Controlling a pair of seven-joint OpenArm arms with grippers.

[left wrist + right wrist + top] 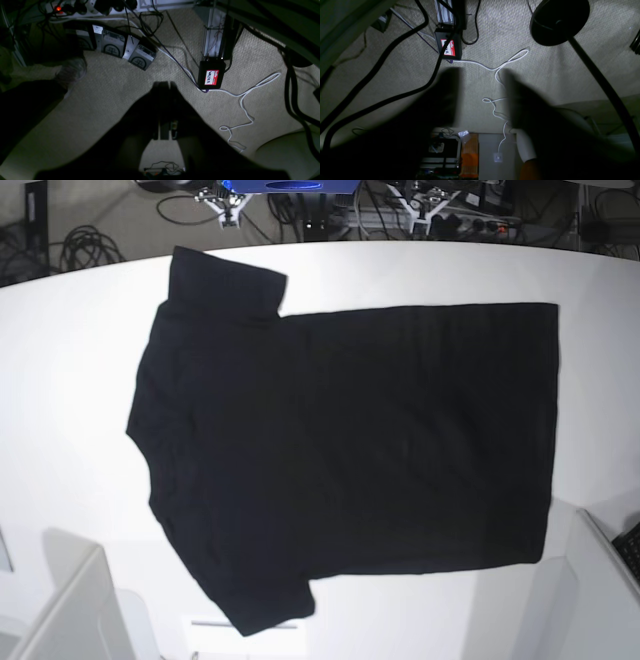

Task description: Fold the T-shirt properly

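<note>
We see a white table (80, 380) from above in the base view, with cables and equipment along its far edge. The T-shirt (350, 450) lies spread flat on it, plain black side up, turned sideways: its collar and both short sleeves point to the left of that view, its straight hem runs down the right. One sleeve reaches toward the far edge, the other toward the near edge. The cloth looks smooth, with only faint creases. No arm shows over the table in this view.

Both wrist cameras look down on a beige woven carpet (112, 100) in dim light. In the left wrist view we find the left hand (165, 86) as a dark shape, its two fingers pressed together with only a thin line between them, and nothing held. Beyond it lie a black box with a red and white label (211, 75), a thin white cable (246, 105) looping over the carpet, a row of grey pedal-like units (120, 47) and a power strip with a glowing orange switch (59, 9).

In the right wrist view the right hand (481, 97) stands wide open, its blurred dark fingers (447, 97) well apart, with bare carpet and the white cable between them; it grips nothing. A round black stand base (557, 21) sits on the carpet at upper right, and thick black cables (395, 42) cross the left side
</note>
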